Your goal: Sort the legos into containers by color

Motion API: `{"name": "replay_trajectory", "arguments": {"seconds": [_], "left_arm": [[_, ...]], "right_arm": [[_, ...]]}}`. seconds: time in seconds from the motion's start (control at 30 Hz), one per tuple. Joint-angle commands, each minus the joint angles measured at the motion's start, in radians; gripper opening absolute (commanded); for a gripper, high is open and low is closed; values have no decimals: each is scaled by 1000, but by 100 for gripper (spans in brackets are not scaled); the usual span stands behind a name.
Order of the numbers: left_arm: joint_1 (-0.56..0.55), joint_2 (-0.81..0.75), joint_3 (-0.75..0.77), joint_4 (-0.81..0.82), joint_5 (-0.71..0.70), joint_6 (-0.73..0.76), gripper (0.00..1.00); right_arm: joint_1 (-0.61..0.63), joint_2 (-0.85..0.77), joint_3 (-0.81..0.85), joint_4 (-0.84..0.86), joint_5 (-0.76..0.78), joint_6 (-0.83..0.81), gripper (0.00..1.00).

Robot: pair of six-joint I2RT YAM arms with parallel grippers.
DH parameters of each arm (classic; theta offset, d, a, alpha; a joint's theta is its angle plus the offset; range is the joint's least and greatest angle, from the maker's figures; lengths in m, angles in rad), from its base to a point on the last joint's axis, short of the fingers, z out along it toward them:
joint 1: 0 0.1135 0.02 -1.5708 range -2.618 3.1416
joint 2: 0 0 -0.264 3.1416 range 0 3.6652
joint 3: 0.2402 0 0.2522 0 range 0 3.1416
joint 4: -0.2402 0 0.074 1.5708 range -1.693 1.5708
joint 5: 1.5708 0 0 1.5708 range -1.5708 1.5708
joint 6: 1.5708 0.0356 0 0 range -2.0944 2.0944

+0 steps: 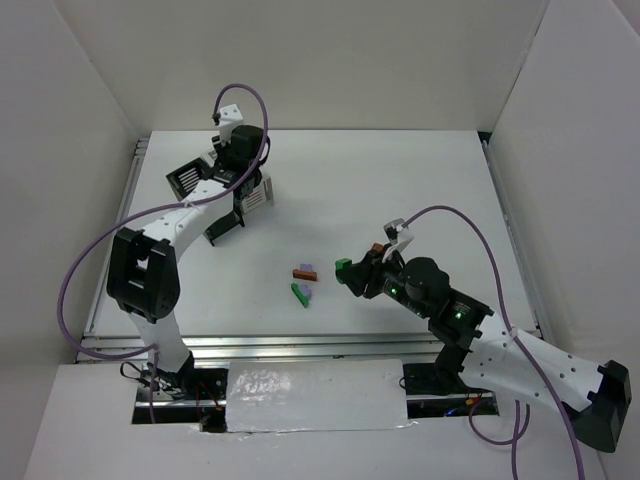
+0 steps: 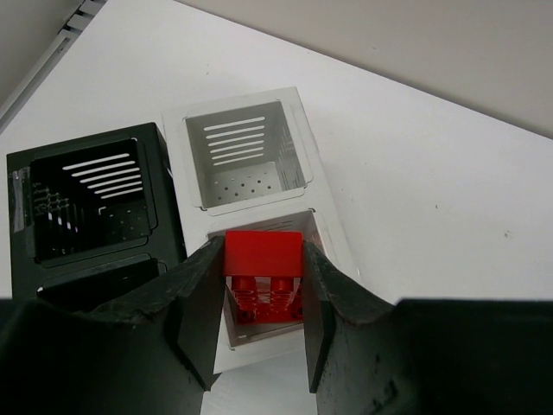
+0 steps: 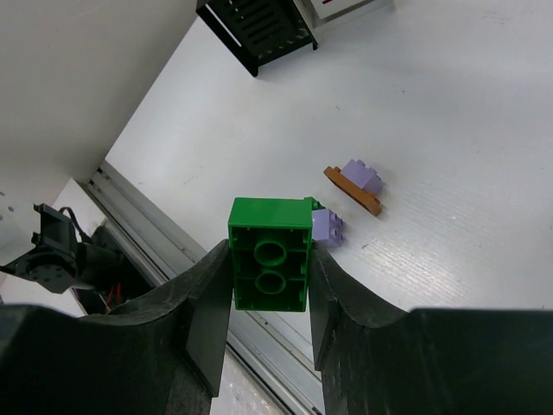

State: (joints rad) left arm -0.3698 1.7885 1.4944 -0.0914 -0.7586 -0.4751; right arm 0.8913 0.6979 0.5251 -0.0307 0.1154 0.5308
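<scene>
Over the near compartment of the white bin (image 2: 289, 99), the left tool (image 2: 262, 268) clamps a red lego (image 2: 263, 251); the black bin (image 2: 166, 199) is joined alongside. The right tool (image 3: 270, 259) grips a green lego (image 3: 270, 226) above the desk (image 3: 449, 104), well apart from the bins. Loose on the desk is a brown lego (image 3: 352, 190) with a pale purple lego (image 3: 363, 175) touching it, and a second purple lego (image 3: 327, 226) lies near.

A white table (image 1: 400, 180) filled the scene, boxed in by plain white panels: a back wall (image 1: 320, 60) along its far edge, a left wall (image 1: 50, 150) and a right wall (image 1: 585, 150) along its sides. A metal rail (image 1: 330, 345) ran along its near edge. A glossy white sheet (image 1: 310, 395) lay beyond that edge, catching the even light
</scene>
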Motion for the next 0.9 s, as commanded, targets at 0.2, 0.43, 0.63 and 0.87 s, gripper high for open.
{"name": "replay_trajectory", "arguments": {"seconds": [0.2,0.43,0.63,0.87], "left_arm": [[6,23,-11,70,5,-16,83],[6,-66,-19,-2,30,-48,94],[6,-360,-162,-24,702,3,97],[-82,-818,-681,531,1547,-139,98]], "right_arm": [[-2,32,70,5,-34,-28,0],[0,58,84,12,-46,-25,0],[-12,65,93,77,-264,-72,0],[-61,25,23,271,-703,-97,0]]}}
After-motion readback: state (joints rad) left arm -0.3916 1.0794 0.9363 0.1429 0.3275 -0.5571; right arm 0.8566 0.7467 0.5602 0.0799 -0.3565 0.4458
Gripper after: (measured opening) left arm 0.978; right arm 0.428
